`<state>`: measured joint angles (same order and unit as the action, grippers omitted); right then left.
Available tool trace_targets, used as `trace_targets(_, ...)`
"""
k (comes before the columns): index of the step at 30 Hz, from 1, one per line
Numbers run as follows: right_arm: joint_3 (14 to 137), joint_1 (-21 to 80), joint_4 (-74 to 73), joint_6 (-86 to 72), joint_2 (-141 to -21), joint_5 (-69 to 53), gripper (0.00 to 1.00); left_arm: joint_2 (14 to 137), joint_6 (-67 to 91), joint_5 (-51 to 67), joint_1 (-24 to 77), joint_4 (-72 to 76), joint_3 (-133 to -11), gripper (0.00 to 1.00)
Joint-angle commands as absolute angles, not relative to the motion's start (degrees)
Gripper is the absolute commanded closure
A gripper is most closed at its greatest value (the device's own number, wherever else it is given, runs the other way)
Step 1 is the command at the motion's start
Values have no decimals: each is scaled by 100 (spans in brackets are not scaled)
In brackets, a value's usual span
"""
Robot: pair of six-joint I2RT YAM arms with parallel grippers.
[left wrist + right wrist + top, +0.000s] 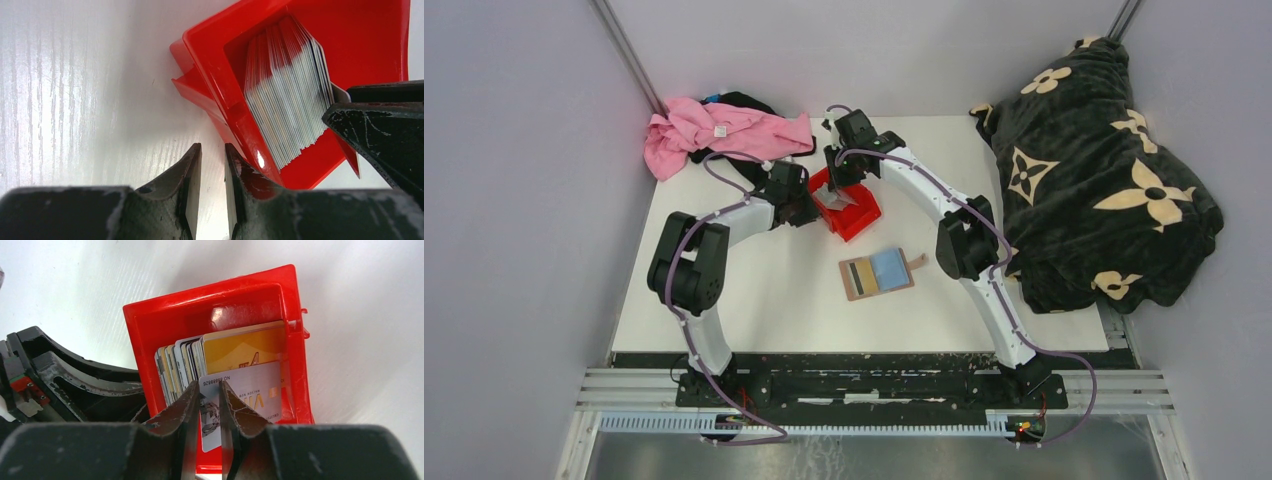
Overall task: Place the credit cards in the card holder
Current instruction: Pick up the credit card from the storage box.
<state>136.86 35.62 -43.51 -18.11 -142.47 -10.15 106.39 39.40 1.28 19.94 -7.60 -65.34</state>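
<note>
Red bin (200,296) hems cards (176,364); right hand (210,388) straddles edge of silver card (252,390).

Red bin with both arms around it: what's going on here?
The right gripper reaches into the red bin, which holds a stack of credit cards standing on edge. Its jaws are narrowed at the edge of a silver card; whether it grips it is unclear. The left gripper sits beside the bin's outer wall, jaws slightly apart and empty. The card holder lies open nearer the arm bases, two cards already in it.
</note>
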Motion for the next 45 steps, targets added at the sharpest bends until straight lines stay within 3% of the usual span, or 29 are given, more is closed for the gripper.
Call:
trace_targets(1, 13683, 3578, -4373, -1711, -13811, -827, 77, 10748, 4040, 31, 1968, -604, -6800, 69)
trace_targets(13, 13575, 3581, -4398, -1600, -13540, -457, 82, 10809, 3949, 59, 1882, -641, -6941, 69)
trace_targets(25, 13283, 3551, -4650, -1471, -13348, 234, 99, 10912, 3877, 71, 1810, -684, -7143, 69)
trace_targets(36, 12980, 3546, -4560, -1327, -12845, 953, 99, 10233, 3945, -150, 1810, -693, -6817, 68)
trace_targets(45, 12620, 3528, -4783, -1528, -12089, 480, 99, 8921, 3912, 139, 1810, -450, -6068, 65)
